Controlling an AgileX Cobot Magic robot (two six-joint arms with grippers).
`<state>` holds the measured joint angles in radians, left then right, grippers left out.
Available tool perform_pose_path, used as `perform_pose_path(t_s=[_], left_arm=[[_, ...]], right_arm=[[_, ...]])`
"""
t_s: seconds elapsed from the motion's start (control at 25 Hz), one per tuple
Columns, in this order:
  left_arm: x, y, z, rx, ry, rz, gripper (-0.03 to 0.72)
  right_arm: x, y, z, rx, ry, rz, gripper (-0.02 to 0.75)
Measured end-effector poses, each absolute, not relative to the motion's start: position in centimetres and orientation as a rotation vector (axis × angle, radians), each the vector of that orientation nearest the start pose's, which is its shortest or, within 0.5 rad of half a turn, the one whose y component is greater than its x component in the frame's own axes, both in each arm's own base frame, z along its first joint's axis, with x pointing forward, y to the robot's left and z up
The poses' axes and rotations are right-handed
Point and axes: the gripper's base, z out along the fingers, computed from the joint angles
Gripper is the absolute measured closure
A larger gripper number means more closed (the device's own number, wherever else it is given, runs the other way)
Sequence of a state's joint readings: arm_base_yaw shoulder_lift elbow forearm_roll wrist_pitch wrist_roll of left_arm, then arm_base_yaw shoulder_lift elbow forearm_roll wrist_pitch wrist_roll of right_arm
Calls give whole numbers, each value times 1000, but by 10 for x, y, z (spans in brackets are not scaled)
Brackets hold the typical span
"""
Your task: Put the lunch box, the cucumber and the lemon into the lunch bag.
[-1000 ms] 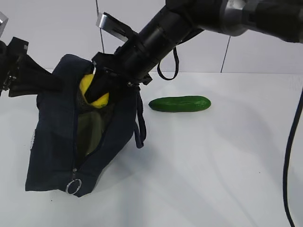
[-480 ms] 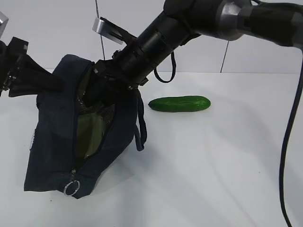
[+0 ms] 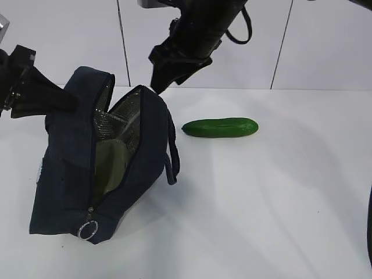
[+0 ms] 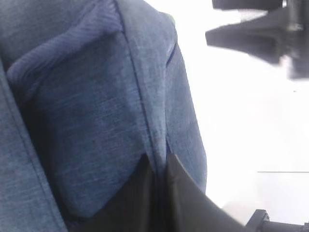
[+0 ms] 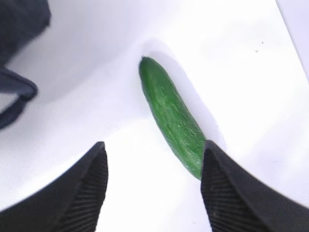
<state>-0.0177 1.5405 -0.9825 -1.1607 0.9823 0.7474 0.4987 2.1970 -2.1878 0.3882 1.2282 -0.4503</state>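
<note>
In the exterior view the lunch bag (image 3: 102,157) slumps on the left of the white table (image 3: 261,203), its zipper mouth gaping upward so that silver lining and a pale green surface show inside, probably the lunch box (image 3: 110,165), though it is too dim to be sure; the lemon cannot be seen from here. A metal ring pull (image 3: 88,230) hangs at the near end of the zipper and a loop handle (image 3: 172,154) droops down the bag's right side. The cucumber (image 3: 220,127) lies on the table to the right of the bag, apart from it, with bare table near and right of it. The right gripper (image 3: 160,78) hangs in the air above the far edge of the bag's mouth, touching nothing; the left gripper (image 3: 64,102) meets the bag's far left upper edge. The left wrist view fills with blue fabric and shows what the exterior cannot: the left fingers (image 4: 145,193) pressed together on a fold of the bag. The right wrist view shows the right gripper's fingers (image 5: 82,188) well apart and empty, with the cucumber lying on the table between and beyond them, and the bag's edge and handle at upper left.
</note>
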Motion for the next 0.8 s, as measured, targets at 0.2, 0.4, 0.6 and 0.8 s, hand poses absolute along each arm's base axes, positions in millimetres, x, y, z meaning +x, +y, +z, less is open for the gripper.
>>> perform_pose_path(t_s=[0.2,0.4,0.6,0.8], left_arm=[[293,-75,263,157,2437,-1185,680],[293,-75,263,158,2437,-1187,680],[292,-75,263,161,2439,-1187,680],[292,-75,263,163,2440,-1188,680]], right_arm=[[422,232,288,-1333,2378,96,260],[436,214,274,-1498,2318,-63,260],[454,197,240,-1671,2291,-110,260],[466,185,213,-1827,2243,-113,260]])
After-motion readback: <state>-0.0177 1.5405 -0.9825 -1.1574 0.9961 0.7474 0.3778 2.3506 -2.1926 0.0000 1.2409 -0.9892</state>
